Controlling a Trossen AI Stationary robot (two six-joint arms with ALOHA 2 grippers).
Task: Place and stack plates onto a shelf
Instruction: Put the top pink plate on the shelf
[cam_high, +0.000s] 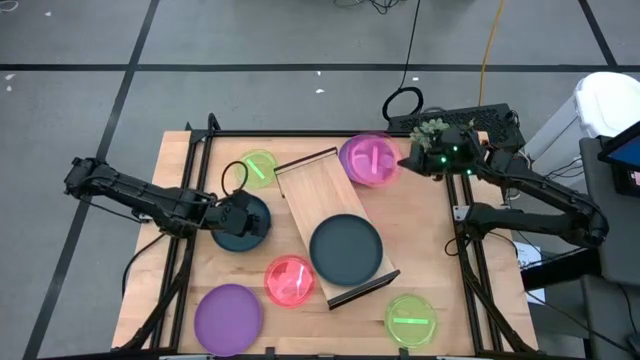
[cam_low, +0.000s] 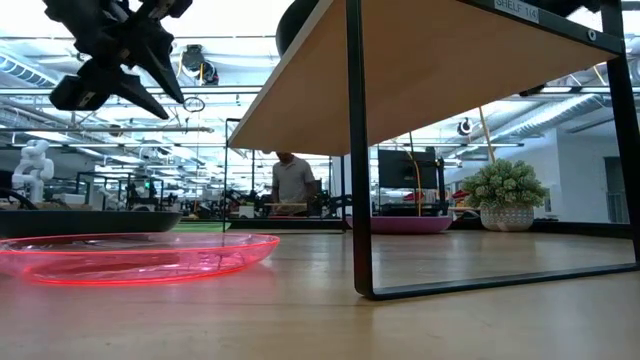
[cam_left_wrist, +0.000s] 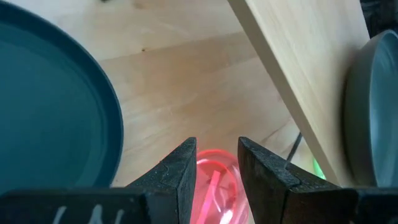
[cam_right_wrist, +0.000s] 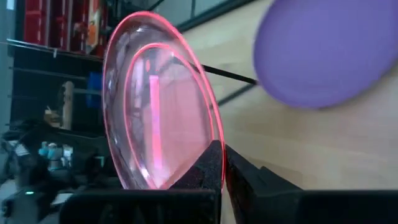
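My right gripper (cam_high: 407, 160) is at the far right, shut on a small pink-red plate (cam_high: 372, 160) held over a large purple plate (cam_high: 352, 150). My left gripper (cam_high: 232, 214) hovers open and empty over a dark teal plate (cam_high: 243, 224) on the table's left. It shows raised in the low view (cam_low: 112, 62). The shelf (cam_high: 300, 185) lies diagonally at the middle, with the second dark teal plate (cam_high: 346, 250) on its near end. The second pink-red plate (cam_high: 290, 280), the second purple plate (cam_high: 228, 318) and two green plates (cam_high: 258, 167) (cam_high: 412, 320) rest flat on the table. My right gripper pinches the pink-red plate's rim (cam_right_wrist: 213, 134) between its two fingers, one on each face. The fingers come slanting down from the table's right side. The plate lies roughly flat above the purple plate (cam_right_wrist: 329, 50) and looks clear of it.
A small potted plant (cam_high: 432, 130) and a dark keyboard (cam_high: 490, 118) sit at the far right edge. The shelf stands on dark legs (cam_low: 355, 150) above the tabletop. A person (cam_low: 292, 180) stands in the room beyond. Bare wood (cam_high: 420, 240) lies right of the shelf.
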